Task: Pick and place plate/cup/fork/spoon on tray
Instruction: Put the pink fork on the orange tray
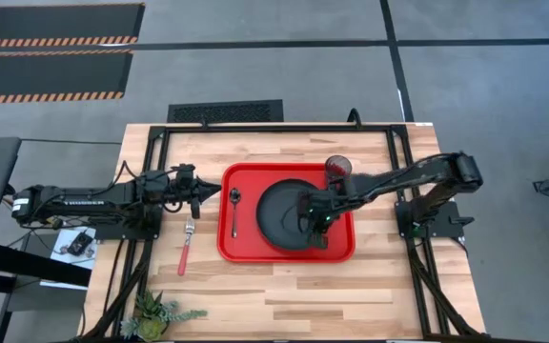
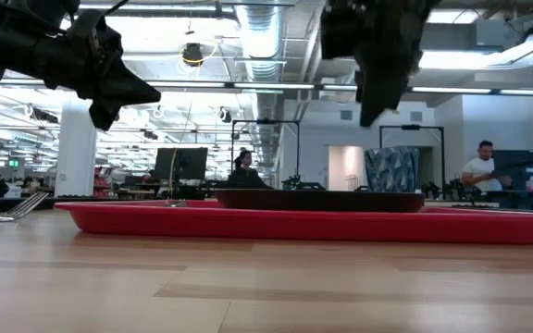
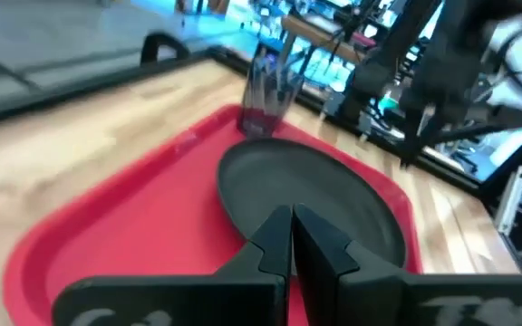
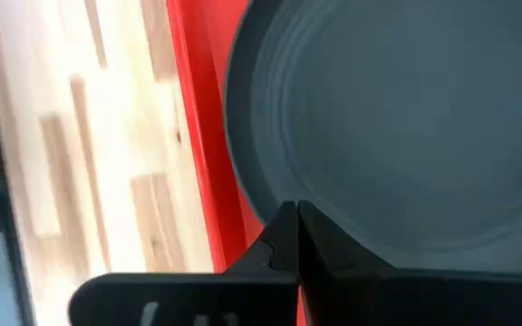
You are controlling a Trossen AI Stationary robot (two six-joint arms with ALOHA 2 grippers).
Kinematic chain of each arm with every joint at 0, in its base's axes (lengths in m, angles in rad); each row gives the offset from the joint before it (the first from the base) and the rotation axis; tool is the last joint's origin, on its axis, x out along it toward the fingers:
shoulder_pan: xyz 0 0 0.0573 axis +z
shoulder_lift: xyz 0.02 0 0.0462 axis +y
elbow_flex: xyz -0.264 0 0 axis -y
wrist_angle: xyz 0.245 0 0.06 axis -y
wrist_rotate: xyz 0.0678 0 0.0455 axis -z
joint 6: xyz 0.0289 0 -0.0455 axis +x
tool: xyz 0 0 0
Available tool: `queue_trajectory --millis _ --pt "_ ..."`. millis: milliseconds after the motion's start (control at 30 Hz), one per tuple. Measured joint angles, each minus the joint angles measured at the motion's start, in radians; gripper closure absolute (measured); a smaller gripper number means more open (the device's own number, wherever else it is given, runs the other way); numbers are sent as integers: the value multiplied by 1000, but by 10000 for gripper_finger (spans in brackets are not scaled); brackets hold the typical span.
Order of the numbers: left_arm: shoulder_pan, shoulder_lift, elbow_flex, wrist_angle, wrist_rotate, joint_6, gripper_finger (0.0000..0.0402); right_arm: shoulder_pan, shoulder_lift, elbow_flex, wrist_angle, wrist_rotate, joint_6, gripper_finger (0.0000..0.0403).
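**Fork alone left off the tray**

Both grippers have their fingers pressed together on nothing. The right gripper point(image 1: 318, 221) hangs just above the near-right part of the plate point(image 1: 284, 211); its wrist view shows the closed fingertips over the plate's rim, with red tray beside it. The low view shows it clear of the plate, not touching. The left gripper point(image 1: 210, 191) hovers over bare table just beside the tray's point(image 1: 341, 250) left edge, pointing toward it, fingers point(image 3: 284, 237) clenched to a point.

On the tray, the plate lies flat in the middle. The cup point(image 1: 338, 170) stands upright at the far-right corner, just beyond the plate. The spoon point(image 1: 234, 210) lies along the left side, bowl toward the far edge. The fork point(image 1: 185, 246) is on the wood, left of the tray and near the left gripper, tines toward the far side, red handle toward the near side.

The fork looks light, stiff and slim, lying flat on the table, so it will likely be hard to get fingers under. The handle's middle seems the best hold: it is thicker than the metal tines and probably less slippery. The fingers would have to open first and straddle it crosswise.

White lettering runs along the left arm point(image 1: 74, 201), apparently the maker's name, too small to read with certainty.
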Motion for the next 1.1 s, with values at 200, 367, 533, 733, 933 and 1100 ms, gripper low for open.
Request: queue_trajectory --millis 200,367,533,733,933,1100 --pt "0 1 54 -198 68 -66 401 -1 -109 -33 54 93 4 395" --pt "-38 1 147 -454 49 -143 401 15 -185 -170 230 72 -48 399" --pt "-125 22 239 -589 -81 -262 402 -14 -296 -277 329 56 -97 400" --pt "-234 165 325 -620 -182 -354 401 -97 -477 -388 397 -47 -145 400" --pt "-305 376 444 -639 -194 -439 401 -181 -622 -444 417 -85 -192 398" --pt "-373 534 602 -814 -194 -617 401 -249 -668 -451 372 -86 -228 397"
